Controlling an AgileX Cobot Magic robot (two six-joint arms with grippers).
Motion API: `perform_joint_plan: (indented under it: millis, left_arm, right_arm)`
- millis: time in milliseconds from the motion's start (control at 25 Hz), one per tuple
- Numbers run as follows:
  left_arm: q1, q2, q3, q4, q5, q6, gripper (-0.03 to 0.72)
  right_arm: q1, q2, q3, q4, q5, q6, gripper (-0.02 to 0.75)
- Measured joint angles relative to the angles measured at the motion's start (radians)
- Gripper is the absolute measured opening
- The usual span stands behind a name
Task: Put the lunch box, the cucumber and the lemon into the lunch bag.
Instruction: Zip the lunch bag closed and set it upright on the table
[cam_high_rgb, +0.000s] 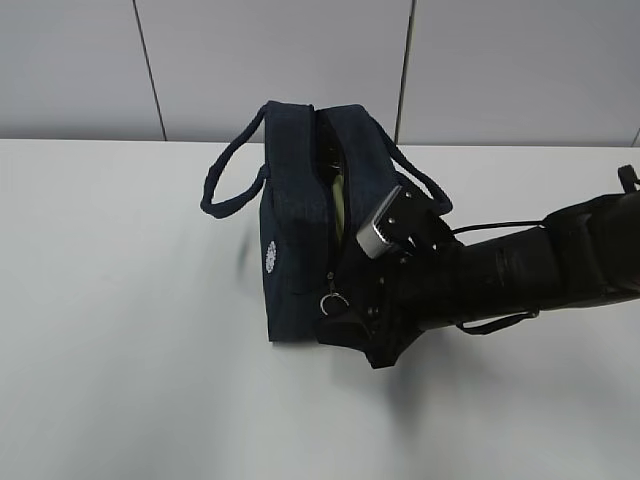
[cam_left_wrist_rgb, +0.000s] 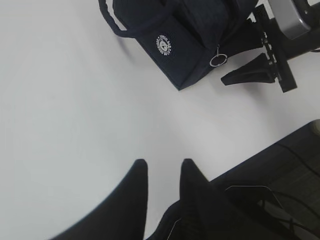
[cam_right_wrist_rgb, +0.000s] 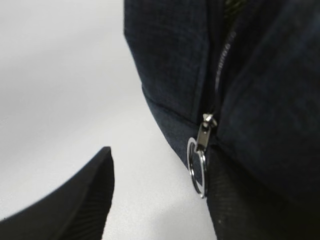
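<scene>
The right gripper (cam_right_wrist_rgb: 155, 195) is spreading its fingers around the lunch bag (cam_high_rgb: 295, 250) end, ring pull (cam_right_wrist_rgb: 197, 162) between them, seemingly to zip it, while the left gripper (cam_left_wrist_rgb: 162, 172) is idling slightly parted, empty, well away.

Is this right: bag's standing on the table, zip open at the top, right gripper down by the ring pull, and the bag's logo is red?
Not quite: the logo on the bag is white, not red, as the left wrist view shows. The rest holds: zip open at the top, right gripper by the ring pull.
</scene>
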Motion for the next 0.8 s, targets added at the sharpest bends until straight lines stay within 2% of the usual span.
perform_joint_plan:
  millis: [800]
  left_arm:
    - [0.0,0.0,0.0,0.006,0.0,0.0,0.144]
  right_arm:
    - [0.0,0.02,-0.001,0.0,0.0,0.0,0.442]
